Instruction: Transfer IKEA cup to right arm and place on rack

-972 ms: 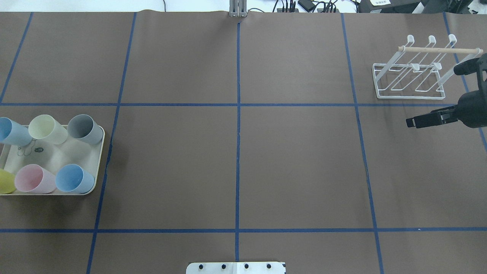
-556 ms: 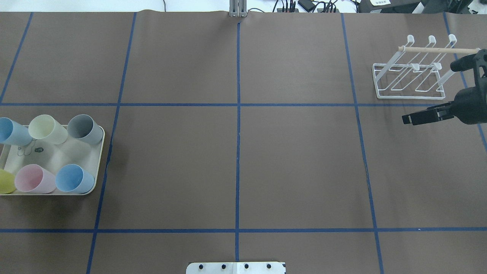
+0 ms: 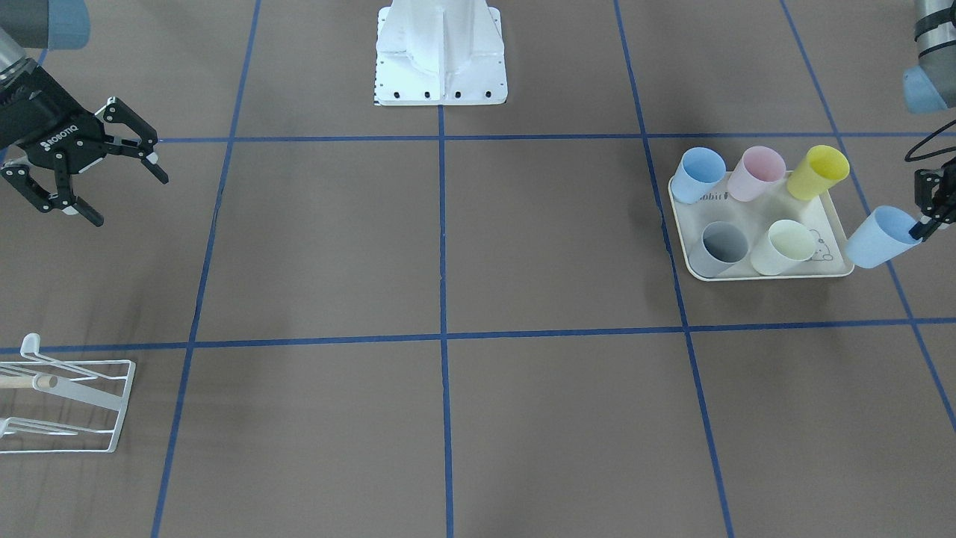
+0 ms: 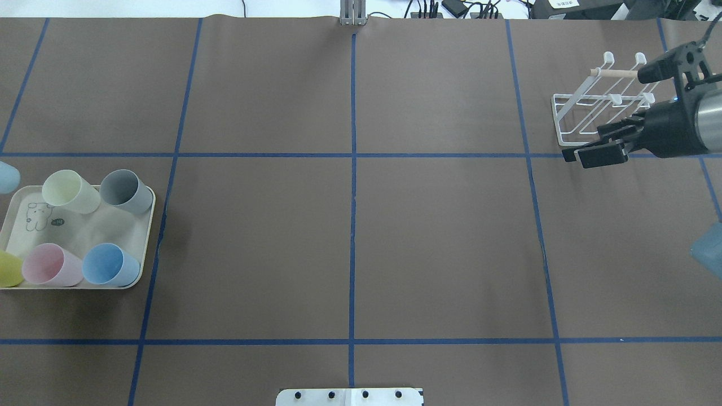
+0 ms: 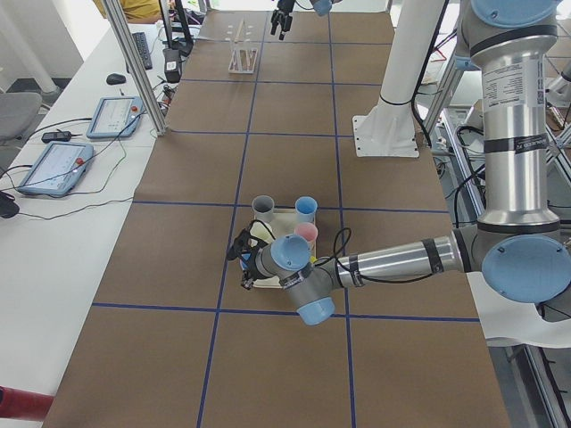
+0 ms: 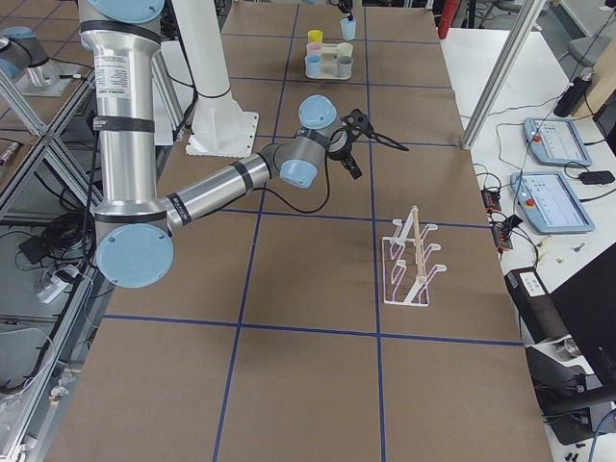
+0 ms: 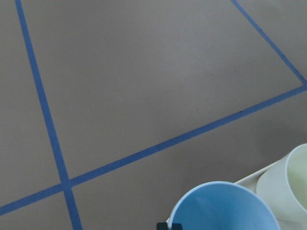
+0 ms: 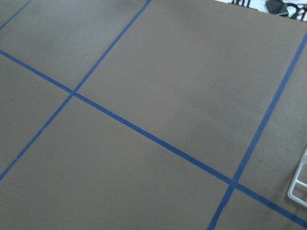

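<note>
My left gripper (image 3: 919,230) pinches the rim of the blue cup (image 3: 875,240), tilted just off the tray (image 3: 769,276) at the frame's right edge. I'd carry it steadily toward centre. My right gripper (image 3: 127,198) is moving, spread, upper left; the rack (image 3: 124,407) sits lower left.

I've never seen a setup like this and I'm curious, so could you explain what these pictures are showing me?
This is a robot: two jointed metal arms at a brown table marked with blue tape. Cameras look from above, across, each end and each wrist. The left tool grips a light-blue cup by its rim, beside a cream tray holding five pastel cups. The right tool hangs open and empty at the other end, where a white wire rack stands.
</note>
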`<state>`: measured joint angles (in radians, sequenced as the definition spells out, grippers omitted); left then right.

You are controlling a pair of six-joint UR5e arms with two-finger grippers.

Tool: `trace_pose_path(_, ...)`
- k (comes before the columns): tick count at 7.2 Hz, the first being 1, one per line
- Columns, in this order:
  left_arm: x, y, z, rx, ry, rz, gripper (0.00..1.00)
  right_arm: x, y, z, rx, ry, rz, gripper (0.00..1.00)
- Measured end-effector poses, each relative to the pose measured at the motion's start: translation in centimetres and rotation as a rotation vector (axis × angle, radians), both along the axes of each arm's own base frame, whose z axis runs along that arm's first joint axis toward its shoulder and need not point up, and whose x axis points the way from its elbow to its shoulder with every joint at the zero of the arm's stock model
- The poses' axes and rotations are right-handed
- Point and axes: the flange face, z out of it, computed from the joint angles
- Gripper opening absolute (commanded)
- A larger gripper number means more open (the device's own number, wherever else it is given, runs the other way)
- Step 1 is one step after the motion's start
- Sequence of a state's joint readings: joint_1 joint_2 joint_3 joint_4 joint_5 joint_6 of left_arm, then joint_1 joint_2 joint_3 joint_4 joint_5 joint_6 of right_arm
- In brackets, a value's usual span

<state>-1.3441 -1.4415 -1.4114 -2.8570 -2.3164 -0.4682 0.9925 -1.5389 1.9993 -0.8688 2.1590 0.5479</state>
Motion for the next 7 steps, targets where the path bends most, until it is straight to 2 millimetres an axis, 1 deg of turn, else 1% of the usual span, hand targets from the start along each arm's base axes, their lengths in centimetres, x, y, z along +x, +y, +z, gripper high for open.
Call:
trace_pose_path(1, -1.5, -0.1, -2.2, 0.006, 0.039, 0.014, 0.0, -0.7, -0.6, -0.8, 0.08, -0.023, -0.011, 0.99)
trace_pose_path(2, -2.9, -0.2, -5.9, 0.005, 0.073, 0.022, 0.0, -1.3, -1.0, -0.5, 0.167, -0.062, -0.016, 0.98)
trace_pose_path(3, -3.8, -0.1, -10.9, -0.013, 0.105, 0.013, 0.0, -1.8, -1.1, 0.5, 0.249, -0.109, -0.022, 0.99)
trace_pose_path(4, -4.1, 0.4, -16.6, -0.054, 0.154, -0.011, 0.0, -2.5, -1.0, 1.9, 0.318, -0.153, -0.031, 0.98)
trace_pose_path(5, -3.3, 1.2, -21.3, -0.101, 0.217, -0.022, 0.0, -3.3, -0.7, 2.9, 0.379, -0.182, -0.044, 0.98)
trace_pose_path(6, -1.1, 1.8, -25.9, -0.164, 0.299, -0.008, 0.0, -4.6, -0.1, 3.3, 0.446, -0.203, -0.052, 0.98)
trace_pose_path(7, 2.0, 1.7, -30.7, -0.242, 0.394, 0.024, 0.0, -6.1, 0.5, 3.2, 0.504, -0.23, -0.049, 0.99)
